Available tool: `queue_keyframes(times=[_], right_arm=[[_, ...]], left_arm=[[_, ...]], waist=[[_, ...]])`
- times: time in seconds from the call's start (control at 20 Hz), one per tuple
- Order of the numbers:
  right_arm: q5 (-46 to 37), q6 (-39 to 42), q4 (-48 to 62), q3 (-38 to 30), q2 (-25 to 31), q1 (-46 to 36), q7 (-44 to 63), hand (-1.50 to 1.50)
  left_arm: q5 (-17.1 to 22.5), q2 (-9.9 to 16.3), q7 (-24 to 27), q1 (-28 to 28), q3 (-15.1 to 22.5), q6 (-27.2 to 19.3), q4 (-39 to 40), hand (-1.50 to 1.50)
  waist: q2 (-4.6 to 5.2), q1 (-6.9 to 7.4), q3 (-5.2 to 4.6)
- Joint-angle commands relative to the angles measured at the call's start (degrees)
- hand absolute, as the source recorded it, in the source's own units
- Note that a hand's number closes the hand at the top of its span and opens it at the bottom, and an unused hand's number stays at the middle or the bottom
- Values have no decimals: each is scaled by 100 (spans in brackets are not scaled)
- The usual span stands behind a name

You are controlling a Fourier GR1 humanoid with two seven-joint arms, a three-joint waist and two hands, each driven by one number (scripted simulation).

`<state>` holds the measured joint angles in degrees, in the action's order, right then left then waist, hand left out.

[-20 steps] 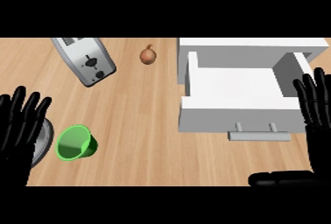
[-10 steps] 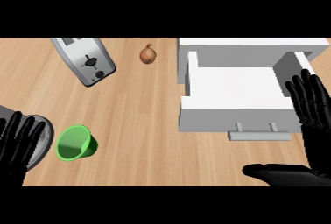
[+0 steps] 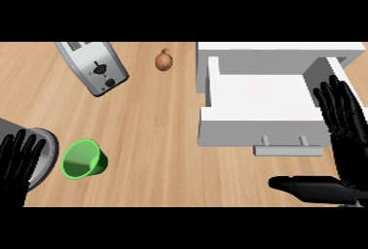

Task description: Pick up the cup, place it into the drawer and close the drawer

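We find the table [image 3: 158, 141] carrying, in order of bulk, the white drawer [image 3: 260, 97] at the right, pulled out with its handle [image 3: 289, 150] toward us and nothing visible inside; a metal toaster [image 3: 93, 65] lying at the upper left; a grey round vessel [image 3: 45, 155] at the left edge, partly hidden; the green cup [image 3: 84, 159]; and a small onion [image 3: 164, 61] near the top. The cup stands upright on the wood, mouth up, just beside the grey vessel and well apart from the drawer. The left hand [image 3: 20, 163] shows at the lower left with straight, spread fingers holding nothing, close to the cup but apart from it. The right hand [image 3: 343, 124] stands beside the drawer's right wall, fingers likewise straight and unoccupied; its thumb [image 3: 313, 187] lies low, below the handle. We judge the step in hand to be the approach to the cup. To do it well, we advise that the left hand come in from the side away from the vessel, settle round the cup's wall before closing, and lift clear before crossing. The drawer needs no further opening.
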<state>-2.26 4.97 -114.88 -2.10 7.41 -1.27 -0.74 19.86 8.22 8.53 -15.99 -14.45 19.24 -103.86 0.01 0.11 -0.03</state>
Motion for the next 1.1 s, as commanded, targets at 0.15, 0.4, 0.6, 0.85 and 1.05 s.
queue_keyframes(times=[0.15,0.4,0.6,0.85,1.05], right_arm=[[148,231,-23,-193,74,189,-218,-150],[32,108,-6,-116,55,-242,260,-150],[79,28,-87,-91,-87,-299,310,-150],[237,243,-16,-337,101,-335,262,-150],[299,407,43,-354,95,-161,154,-150]], left_arm=[[-907,-109,904,152,-117,-103,1230,-150],[-997,285,1527,650,-511,100,2710,-150],[-1496,315,2346,1194,-508,-114,4054,-150],[-1507,449,3261,1427,-645,61,5259,-150],[-1473,880,3654,1922,-801,280,6248,-150]], waist=[[-3,-12,2],[2,-15,-1],[5,-30,-2],[1,-22,-1],[2,-30,-1]])
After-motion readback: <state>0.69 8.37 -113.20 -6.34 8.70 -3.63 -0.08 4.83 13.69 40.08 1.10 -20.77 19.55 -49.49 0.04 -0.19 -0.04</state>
